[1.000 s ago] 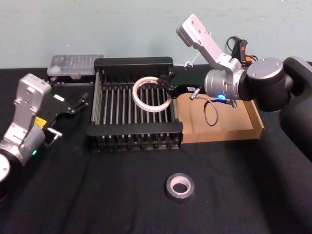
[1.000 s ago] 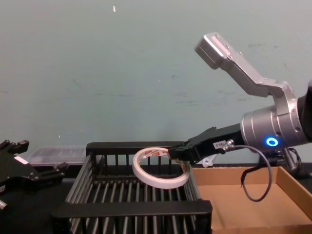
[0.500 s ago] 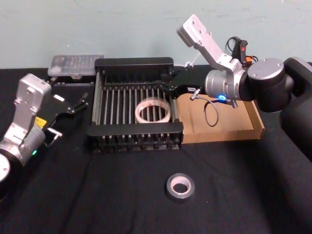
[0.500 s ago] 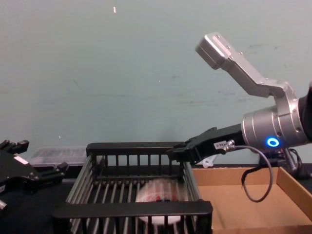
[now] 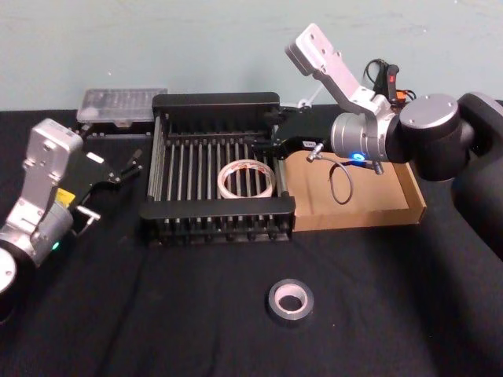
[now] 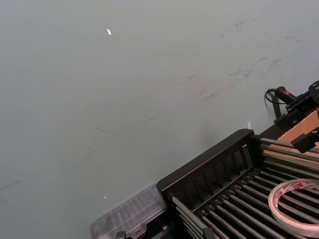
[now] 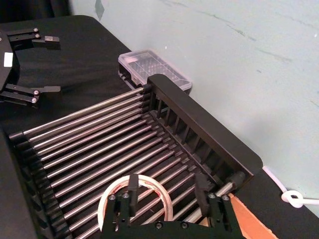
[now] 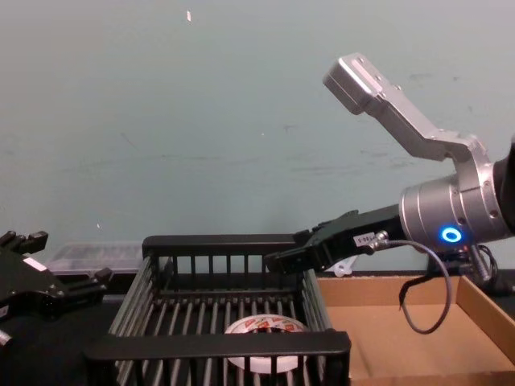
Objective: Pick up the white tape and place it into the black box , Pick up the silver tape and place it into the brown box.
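Note:
The white tape (image 5: 246,179) with red marks lies flat on the ribbed floor of the black box (image 5: 216,100), toward its right side, and shows low in the chest view (image 8: 261,326). My right gripper (image 5: 263,144) hovers open above the box's right rim, a little above the white tape (image 7: 144,178), with nothing between its fingers (image 7: 132,186). The silver tape (image 5: 289,301) rests on the black cloth in front of the box. The brown box (image 5: 369,196) stands to the right of the black one, under my right arm. My left gripper (image 5: 126,166) is parked open to the left.
A clear plastic case (image 5: 122,103) sits at the back left, behind the black box. A loose cable loop (image 5: 339,179) hangs from my right wrist over the brown box. Bare black cloth surrounds the silver tape.
My right gripper opened and let go of the white tape, which fell from rim height and settled flat on the black box's floor. The left arm has not moved.

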`<control>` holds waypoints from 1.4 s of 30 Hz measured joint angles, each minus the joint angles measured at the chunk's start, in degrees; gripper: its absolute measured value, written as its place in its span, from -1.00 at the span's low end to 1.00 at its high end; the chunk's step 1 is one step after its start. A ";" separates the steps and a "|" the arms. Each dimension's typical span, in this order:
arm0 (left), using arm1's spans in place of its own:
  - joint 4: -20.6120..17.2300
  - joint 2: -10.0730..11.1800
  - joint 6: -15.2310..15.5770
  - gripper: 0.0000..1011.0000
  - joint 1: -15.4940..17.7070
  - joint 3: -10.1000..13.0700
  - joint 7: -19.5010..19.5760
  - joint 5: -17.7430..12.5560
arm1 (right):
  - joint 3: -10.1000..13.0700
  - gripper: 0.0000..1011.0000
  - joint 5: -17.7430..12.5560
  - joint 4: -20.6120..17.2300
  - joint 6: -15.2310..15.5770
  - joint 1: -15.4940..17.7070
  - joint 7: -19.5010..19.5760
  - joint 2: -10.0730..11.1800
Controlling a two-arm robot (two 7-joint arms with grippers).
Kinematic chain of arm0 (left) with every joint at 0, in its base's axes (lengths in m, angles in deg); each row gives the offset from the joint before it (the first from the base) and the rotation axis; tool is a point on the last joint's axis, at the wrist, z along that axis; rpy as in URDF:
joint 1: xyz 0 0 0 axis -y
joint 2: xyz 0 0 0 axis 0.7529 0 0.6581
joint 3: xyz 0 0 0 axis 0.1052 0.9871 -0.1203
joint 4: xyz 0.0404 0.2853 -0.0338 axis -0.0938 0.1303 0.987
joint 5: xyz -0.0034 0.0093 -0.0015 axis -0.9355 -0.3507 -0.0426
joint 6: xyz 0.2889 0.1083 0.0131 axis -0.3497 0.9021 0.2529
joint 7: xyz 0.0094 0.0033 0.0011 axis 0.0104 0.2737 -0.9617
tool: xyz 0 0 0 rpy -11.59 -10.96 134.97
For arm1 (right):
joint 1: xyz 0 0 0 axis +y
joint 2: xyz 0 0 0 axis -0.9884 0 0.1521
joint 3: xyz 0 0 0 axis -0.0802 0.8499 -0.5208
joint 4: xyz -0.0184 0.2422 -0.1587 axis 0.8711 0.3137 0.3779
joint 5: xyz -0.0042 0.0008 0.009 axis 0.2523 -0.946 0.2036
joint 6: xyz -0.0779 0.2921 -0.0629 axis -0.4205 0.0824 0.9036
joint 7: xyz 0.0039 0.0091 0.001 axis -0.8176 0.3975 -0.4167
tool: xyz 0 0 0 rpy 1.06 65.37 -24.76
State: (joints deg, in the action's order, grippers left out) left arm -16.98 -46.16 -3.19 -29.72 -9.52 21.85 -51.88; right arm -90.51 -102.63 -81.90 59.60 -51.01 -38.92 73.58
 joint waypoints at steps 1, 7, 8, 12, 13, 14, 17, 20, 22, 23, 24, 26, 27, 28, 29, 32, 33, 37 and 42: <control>0.00 0.00 0.00 0.98 0.00 0.00 0.00 0.00 | 0.00 0.43 -0.01 -0.01 0.00 0.01 0.00 0.01; 0.00 0.00 0.00 0.98 0.00 0.00 0.00 0.00 | 0.00 0.78 -0.04 -0.02 0.01 0.02 0.00 0.02; 0.01 0.00 0.00 0.98 0.00 0.00 0.00 0.00 | 0.00 0.80 -0.04 -0.02 0.01 0.02 0.00 0.01; 0.00 0.00 0.00 0.98 0.00 0.00 0.00 0.00 | 0.00 0.98 -0.04 -0.03 0.01 0.02 0.00 0.01; 0.00 0.00 0.00 0.98 0.00 0.00 0.00 0.00 | 0.00 0.98 -0.04 -0.02 0.01 0.02 0.00 0.02; 0.00 0.00 0.00 0.98 0.00 0.00 0.00 0.00 | 0.00 0.98 -0.04 -0.02 0.01 0.02 0.00 0.01; 0.00 0.00 0.00 0.98 0.00 0.00 0.00 0.00 | 0.00 0.98 -0.04 -0.03 0.01 0.03 0.00 0.01; 0.00 0.00 0.00 0.98 0.00 0.00 0.00 0.00 | 0.00 0.98 -0.04 -0.03 0.01 0.03 0.00 0.01; 0.00 0.00 0.00 0.98 0.00 0.00 0.00 0.00 | 0.00 0.98 -0.03 -0.02 0.01 0.02 0.00 0.01; 0.00 0.00 0.00 0.98 0.00 0.00 0.00 0.00 | 0.00 0.98 -0.03 -0.03 0.01 0.03 0.00 0.01; 0.00 0.00 0.00 0.98 0.00 0.00 0.00 0.00 | 0.00 0.98 -0.03 -0.03 0.01 0.02 0.00 0.01; 0.00 0.00 0.00 0.98 0.00 0.00 0.00 0.00 | 0.00 0.98 -0.04 -0.03 0.01 0.03 0.00 0.01; 0.00 0.00 0.00 0.98 0.00 0.00 0.00 0.00 | 0.08 0.98 -0.02 -0.03 0.16 0.03 -0.01 -0.03; 0.00 0.00 0.00 0.98 0.00 0.00 0.00 0.00 | 0.17 0.98 -0.02 -0.04 0.28 0.04 -0.01 -0.04; 0.00 0.00 0.00 0.98 0.00 0.00 0.00 0.00 | 0.29 0.98 -0.03 -0.09 0.41 0.06 -0.02 -0.04; 0.00 0.00 0.00 0.98 0.00 0.00 0.00 0.00 | 0.96 0.98 -0.26 -0.79 1.10 0.30 -0.01 0.14; 0.00 0.00 0.00 0.98 0.00 0.00 0.00 0.00 | 1.39 0.98 -0.51 -1.50 1.54 0.56 0.05 0.42; 0.00 0.00 0.00 0.98 0.00 0.00 0.00 0.00 | 2.48 0.98 -1.22 -4.21 3.02 1.69 0.33 1.64; 0.00 0.00 0.00 0.98 0.00 0.00 0.00 0.00 | 3.74 0.98 -2.21 -8.88 5.38 3.80 0.72 4.12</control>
State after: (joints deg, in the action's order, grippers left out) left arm -16.98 -46.16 -3.19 -29.72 -9.52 21.85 -51.87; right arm -86.77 -104.85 -90.78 64.98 -47.21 -38.21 77.70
